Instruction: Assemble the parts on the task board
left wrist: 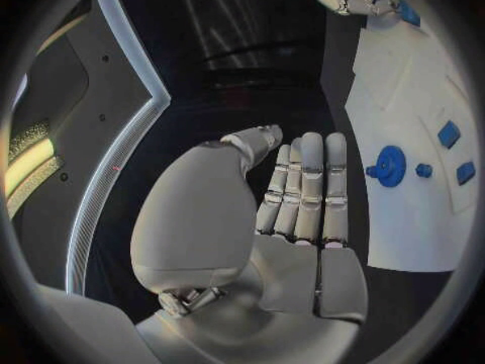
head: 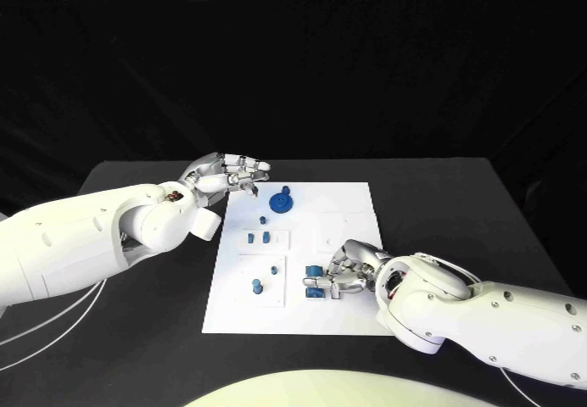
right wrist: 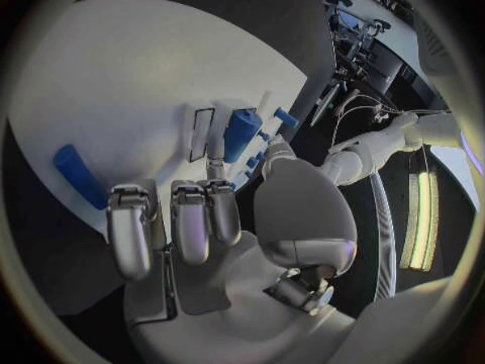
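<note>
The white task board (head: 354, 203) lies mid-table. On it are a blue round part (head: 282, 202) at the far end, several small blue parts (head: 262, 222) down the left half, and a blue block (head: 315, 293) near the right hand. My right hand (head: 349, 273) hovers over the board's near right. Its thumb and a fingertip (right wrist: 217, 163) are over a blue cylindrical part (right wrist: 241, 133) beside a slot outline, with the blue block (right wrist: 76, 175) lying beside the other fingers. My left hand (head: 229, 176) hovers at the board's far left corner holding nothing, fingers (left wrist: 308, 188) straight, beside the round part (left wrist: 388, 167).
Black table (head: 489, 212) surrounds the board on all sides, with wide bare room at the right and far side. My left forearm (head: 86, 242) reaches in from the board's left. White cables (head: 49, 326) trail at the near left.
</note>
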Controlling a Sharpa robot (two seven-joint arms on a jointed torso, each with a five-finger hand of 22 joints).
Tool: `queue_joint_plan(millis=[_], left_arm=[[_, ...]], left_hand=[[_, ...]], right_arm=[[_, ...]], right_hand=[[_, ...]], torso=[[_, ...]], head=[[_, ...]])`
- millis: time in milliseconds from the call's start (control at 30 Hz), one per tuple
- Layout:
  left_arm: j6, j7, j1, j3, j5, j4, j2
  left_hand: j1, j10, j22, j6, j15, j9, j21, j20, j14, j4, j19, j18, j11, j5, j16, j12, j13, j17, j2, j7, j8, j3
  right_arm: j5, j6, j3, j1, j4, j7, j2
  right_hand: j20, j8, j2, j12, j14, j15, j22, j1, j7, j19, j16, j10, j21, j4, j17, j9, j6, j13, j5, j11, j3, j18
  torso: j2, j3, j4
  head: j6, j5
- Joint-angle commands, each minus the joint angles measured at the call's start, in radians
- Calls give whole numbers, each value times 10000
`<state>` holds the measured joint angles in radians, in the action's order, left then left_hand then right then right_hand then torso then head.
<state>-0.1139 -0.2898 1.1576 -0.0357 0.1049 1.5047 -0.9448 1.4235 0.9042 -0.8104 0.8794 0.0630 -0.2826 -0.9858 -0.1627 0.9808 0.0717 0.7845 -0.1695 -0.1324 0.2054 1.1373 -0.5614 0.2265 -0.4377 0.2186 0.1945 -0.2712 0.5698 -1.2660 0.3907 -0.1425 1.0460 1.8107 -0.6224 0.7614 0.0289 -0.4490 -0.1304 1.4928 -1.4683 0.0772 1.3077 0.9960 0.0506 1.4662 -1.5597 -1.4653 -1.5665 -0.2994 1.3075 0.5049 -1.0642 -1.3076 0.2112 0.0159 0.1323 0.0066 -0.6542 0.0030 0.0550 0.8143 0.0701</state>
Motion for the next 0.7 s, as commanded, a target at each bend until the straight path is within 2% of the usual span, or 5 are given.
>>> queue_joint_plan(millis=[33,167,300,500,700], left_arm=[[129,-32,4,6,-15,10,0],[125,-20,4,6,-15,6,-12],[113,-20,4,5,-16,5,-28],[99,-32,4,4,-16,9,-42],[102,-33,4,3,-16,5,-42]], left_hand=[[-33,-54,15,-98,-20,17,56,-17,-55,27,63,-142,32,24,14,-34,-13,16,-24,2,-42,25],[-36,-58,18,-102,-19,18,61,-17,-59,31,64,-141,30,25,13,-37,-16,17,-28,5,-43,26],[-36,-58,18,-102,-19,18,61,-17,-59,31,64,-141,30,25,13,-37,-16,17,-28,5,-43,26],[-34,-61,20,-104,-18,20,66,-17,-62,34,65,-141,29,26,12,-41,-17,19,-34,6,-45,30],[-34,-61,20,-104,-18,20,66,-17,-62,34,65,-141,29,26,12,-41,-17,19,-34,6,-45,30]], right_arm=[[-260,30,-1,-15,109,258,93],[-211,41,0,-18,302,607,308],[-118,-68,0,-20,490,965,542],[-29,-329,-1,-29,627,1240,737],[-40,-458,-1,-64,640,1259,774]], right_hand=[[-42,-48,59,-44,-974,59,2631,-47,-9,1046,-19,-645,-43,19,2388,15,86,-2052,-30,59,-9,-66],[-43,-104,197,-34,-977,62,2631,421,-14,1046,-24,-656,-43,44,2402,13,117,-2072,40,64,-187,-66],[-51,-159,206,-5,-984,72,2631,1431,-26,1046,-36,-679,-43,74,2436,-16,164,-2110,-2,75,-440,-66],[-54,-172,-59,-3,-989,71,2631,2248,-21,1046,-45,-688,-43,67,2462,-95,168,-2130,-551,74,-858,-66],[-51,-157,-217,1,-993,68,2631,2628,-17,1046,-52,-693,-43,87,2481,-152,169,-2142,-613,71,-1114,-66]], torso=[[-5,6,-4],[-3,6,-10],[-3,3,5],[-3,5,7],[-1,1,-5]], head=[[3,6],[5,25],[12,55],[28,86],[33,71]])
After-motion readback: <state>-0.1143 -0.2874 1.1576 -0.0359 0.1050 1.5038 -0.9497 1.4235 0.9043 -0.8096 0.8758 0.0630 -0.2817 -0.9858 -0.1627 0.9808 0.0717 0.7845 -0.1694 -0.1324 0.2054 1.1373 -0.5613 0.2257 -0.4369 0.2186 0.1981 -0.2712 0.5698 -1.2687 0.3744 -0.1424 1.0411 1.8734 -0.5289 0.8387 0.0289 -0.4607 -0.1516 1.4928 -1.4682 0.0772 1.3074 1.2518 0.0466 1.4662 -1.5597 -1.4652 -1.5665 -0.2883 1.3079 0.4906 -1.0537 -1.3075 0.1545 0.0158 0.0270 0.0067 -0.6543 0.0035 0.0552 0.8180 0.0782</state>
